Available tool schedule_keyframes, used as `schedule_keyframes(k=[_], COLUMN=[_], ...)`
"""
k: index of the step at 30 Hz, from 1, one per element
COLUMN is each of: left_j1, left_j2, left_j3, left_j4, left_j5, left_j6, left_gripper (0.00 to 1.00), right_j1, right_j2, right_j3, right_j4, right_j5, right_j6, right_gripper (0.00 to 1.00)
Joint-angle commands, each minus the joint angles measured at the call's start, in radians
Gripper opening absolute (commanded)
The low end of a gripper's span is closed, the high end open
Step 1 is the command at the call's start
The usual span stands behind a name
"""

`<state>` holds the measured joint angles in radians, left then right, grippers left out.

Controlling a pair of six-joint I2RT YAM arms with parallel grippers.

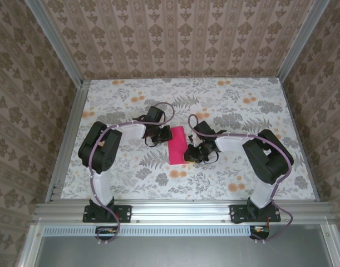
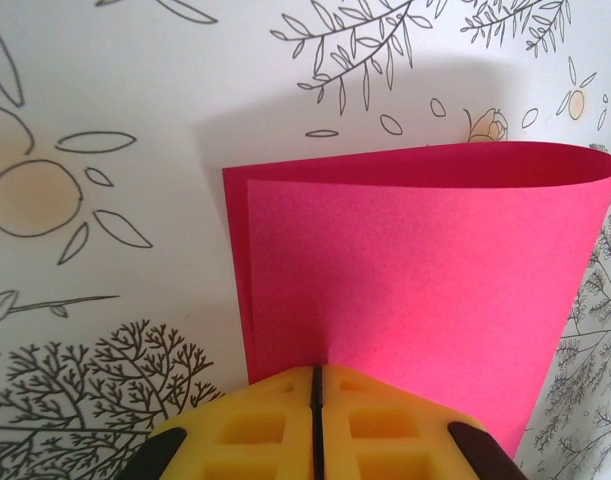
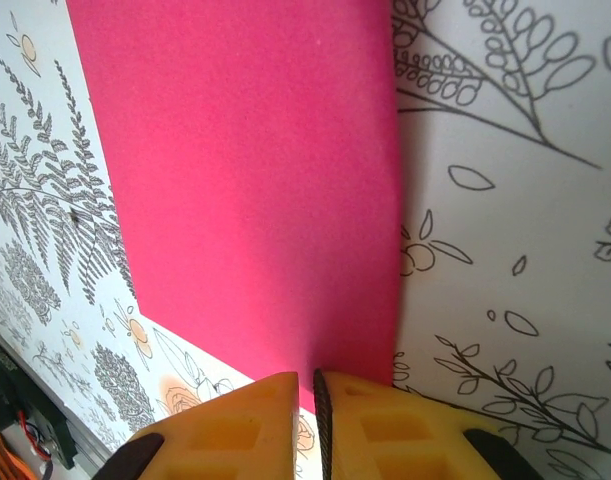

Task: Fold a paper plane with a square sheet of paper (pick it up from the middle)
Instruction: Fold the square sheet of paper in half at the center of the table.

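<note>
Fingers (image 2: 255,430) of left gripper (image 2: 316,385) clamp and those of right gripper (image 3: 316,388) press on the matte magenta-pink paper sheet (image 2: 415,290) I see curled double, near edges hidden.

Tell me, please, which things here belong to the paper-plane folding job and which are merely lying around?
For the job:
square sheet of paper, magenta, bent over on itself
left gripper, pinching the sheet
right gripper, pressing on the sheet

Just around:
floral tablecloth
aluminium frame
patterned wall panels
</note>
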<state>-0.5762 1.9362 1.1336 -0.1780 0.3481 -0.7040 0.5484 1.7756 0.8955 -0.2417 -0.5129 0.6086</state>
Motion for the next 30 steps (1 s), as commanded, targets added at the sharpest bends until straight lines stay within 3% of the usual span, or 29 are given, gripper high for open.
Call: schedule_keyframes(k=[1, 9, 21, 30], left_j1=[-0.010, -0.010, -0.010, -0.010], left_j2=[0.048, 0.043, 0.041, 0.035], left_j3=[-0.026, -0.031, -0.040, -0.048], left_j4=[-0.063, -0.067, -0.066, -0.071], left_j5=[-0.034, -0.032, -0.031, -0.029], left_j6=[0.008, 0.014, 0.010, 0.011], left_gripper=[0.10, 0.10, 0.10, 0.09], right_j1=[0.004, -0.004, -0.057, -0.083], right_j2=[0.003, -0.051, 0.187, 0.271], right_j3=[-0.004, 0.117, 0.342, 0.319], right_j4=[-0.084, -0.058, 0.008, 0.060], right_j5=[0.042, 0.063, 0.049, 0.063], right_j6=[-0.018, -0.014, -0.012, 0.026], right_gripper=[0.17, 0.18, 0.18, 0.17])
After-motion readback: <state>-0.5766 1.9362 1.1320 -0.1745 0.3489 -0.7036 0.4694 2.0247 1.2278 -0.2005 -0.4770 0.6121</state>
